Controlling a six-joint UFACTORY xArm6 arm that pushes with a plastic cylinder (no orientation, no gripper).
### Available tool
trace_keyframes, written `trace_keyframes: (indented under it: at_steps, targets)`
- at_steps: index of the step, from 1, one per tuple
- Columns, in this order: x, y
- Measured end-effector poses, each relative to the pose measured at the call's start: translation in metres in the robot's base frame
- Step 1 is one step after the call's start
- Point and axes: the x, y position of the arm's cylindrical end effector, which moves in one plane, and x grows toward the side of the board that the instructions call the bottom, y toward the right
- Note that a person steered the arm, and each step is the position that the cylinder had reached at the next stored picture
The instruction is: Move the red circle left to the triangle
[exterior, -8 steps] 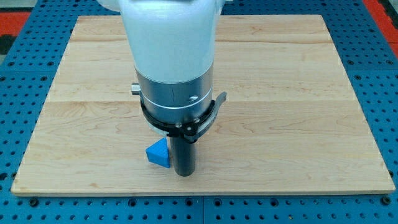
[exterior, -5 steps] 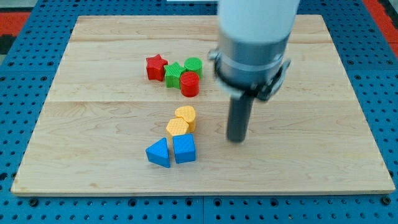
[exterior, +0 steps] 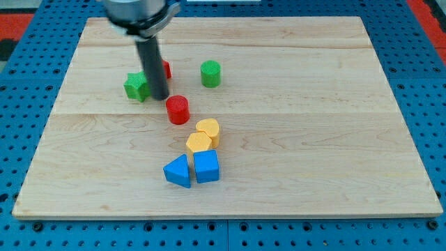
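The red circle (exterior: 178, 109) lies on the wooden board (exterior: 313, 104) just left of centre. The blue triangle (exterior: 178, 171) lies near the board's bottom edge, below the red circle, touching a blue block (exterior: 206, 166) on its right. My tip (exterior: 159, 97) stands up and to the left of the red circle, a small gap away, between it and a green star (exterior: 137, 86). A red block (exterior: 166, 70), mostly hidden behind the rod, sits just above the tip.
A green cylinder (exterior: 210, 72) lies to the upper right of the red circle. Two yellow blocks (exterior: 208, 129) (exterior: 199, 143) sit between the red circle and the blue pair. The board ends in a blue pegboard surround (exterior: 28, 84).
The rod has moved from the board's right of centre to the upper left. The red circle now lies lower, the green star further left, and the green cylinder stands apart.
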Motion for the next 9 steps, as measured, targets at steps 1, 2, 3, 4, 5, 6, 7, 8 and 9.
trace_keyframes:
  at_steps: [1, 2, 3, 4, 5, 6, 7, 8, 9]
  targets:
    - [-0.006, 0.009]
    - [0.042, 0.015]
    - [0.035, 0.017]
    - [0.05, 0.035]
    - [0.077, 0.03]
    - [0.098, 0.013]
    - [0.099, 0.029]
    - [0.099, 0.043]
    - [0.099, 0.039]
